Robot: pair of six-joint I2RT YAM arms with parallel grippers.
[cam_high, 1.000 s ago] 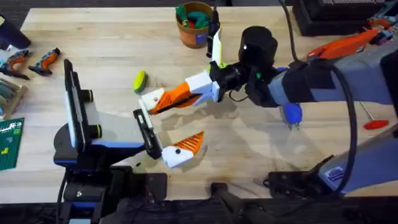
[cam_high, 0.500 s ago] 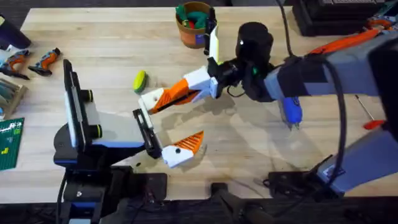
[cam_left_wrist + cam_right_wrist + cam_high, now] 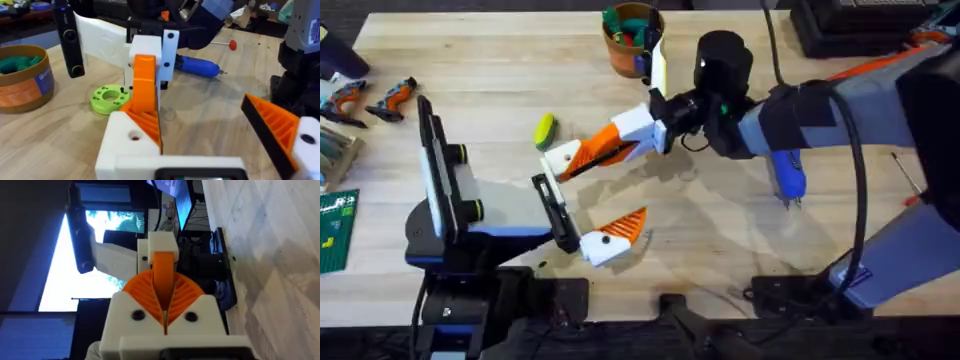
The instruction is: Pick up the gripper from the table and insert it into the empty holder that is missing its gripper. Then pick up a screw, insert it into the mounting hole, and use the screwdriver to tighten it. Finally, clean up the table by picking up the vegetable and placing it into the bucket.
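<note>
The gripper point(image 3: 603, 151), an orange ribbed fingertip, is pinched in my right gripper point(image 3: 632, 133), which is shut on its far end. Its other end lies against the white holder point(image 3: 563, 160), the upper finger of my left gripper point(image 3: 610, 195). The left gripper stands open, and its other finger point(image 3: 616, 240) carries its own orange pad. In the left wrist view the orange gripper point(image 3: 145, 92) runs up from the holder point(image 3: 130, 145). The blue screwdriver point(image 3: 788, 181) lies under the right arm. The yellow-green vegetable point(image 3: 544, 130) lies left of the holder. The bucket point(image 3: 624, 58) stands at the back.
A lime-green disc with holes point(image 3: 109, 98) lies beside the bucket point(image 3: 25, 80). A thin red-handled rod point(image 3: 920, 198) lies at the right edge. Orange-and-black hand tools point(image 3: 370, 98) and a green card point(image 3: 335, 232) sit at the far left.
My right gripper has shifted slightly left and back, carrying the orange gripper closer along the holder. The left arm has stayed nearly still.
</note>
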